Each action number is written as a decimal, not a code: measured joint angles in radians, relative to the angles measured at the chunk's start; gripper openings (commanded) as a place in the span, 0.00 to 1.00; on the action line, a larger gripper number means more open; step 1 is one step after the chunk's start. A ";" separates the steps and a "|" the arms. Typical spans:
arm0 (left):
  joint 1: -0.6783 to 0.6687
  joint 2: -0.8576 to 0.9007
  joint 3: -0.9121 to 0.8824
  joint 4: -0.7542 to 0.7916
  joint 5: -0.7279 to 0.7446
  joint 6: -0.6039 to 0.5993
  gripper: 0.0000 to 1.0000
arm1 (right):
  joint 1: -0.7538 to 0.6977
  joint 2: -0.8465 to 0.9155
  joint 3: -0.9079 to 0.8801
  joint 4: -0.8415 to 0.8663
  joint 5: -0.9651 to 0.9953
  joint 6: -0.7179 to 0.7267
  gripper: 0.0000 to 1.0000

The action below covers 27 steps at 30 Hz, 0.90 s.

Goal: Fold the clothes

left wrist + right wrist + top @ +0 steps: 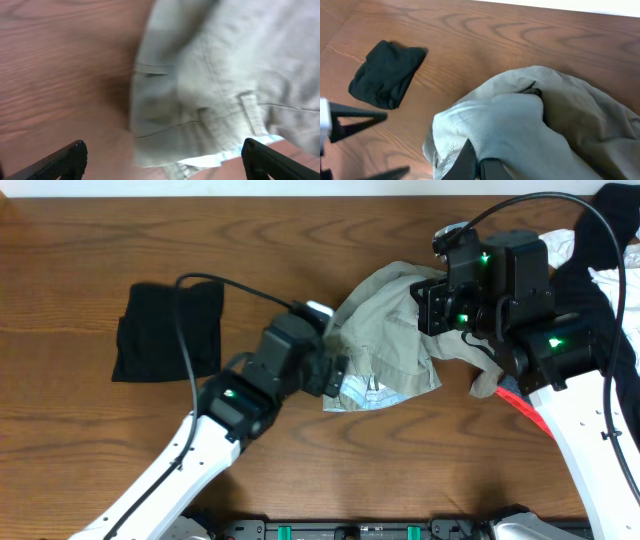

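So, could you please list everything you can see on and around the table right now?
khaki shorts: one, pale khaki-green with pale blue lining, bunched at table centre
black garment: one, black, folded, left part of the table, apart from the shorts
garment pile: black and white pieces, count unclear, far right corner
coral-pink garment: one strip showing, beneath the right arm
table: one, brown wood
left gripper: one, black fingers, open, at the shorts' left edge
right gripper: one, black, closed on the shorts' cloth
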 measured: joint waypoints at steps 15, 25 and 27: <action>-0.234 -0.015 0.000 0.071 -0.011 -0.017 0.98 | 0.000 0.131 0.000 0.042 0.027 0.027 0.01; -0.257 -0.021 0.000 0.114 -0.013 -0.051 0.98 | 0.000 0.156 -0.002 0.114 -0.125 0.112 0.01; -0.257 -0.020 0.000 0.124 -0.014 -0.063 0.98 | 0.000 0.156 -0.002 0.117 -0.161 0.122 0.01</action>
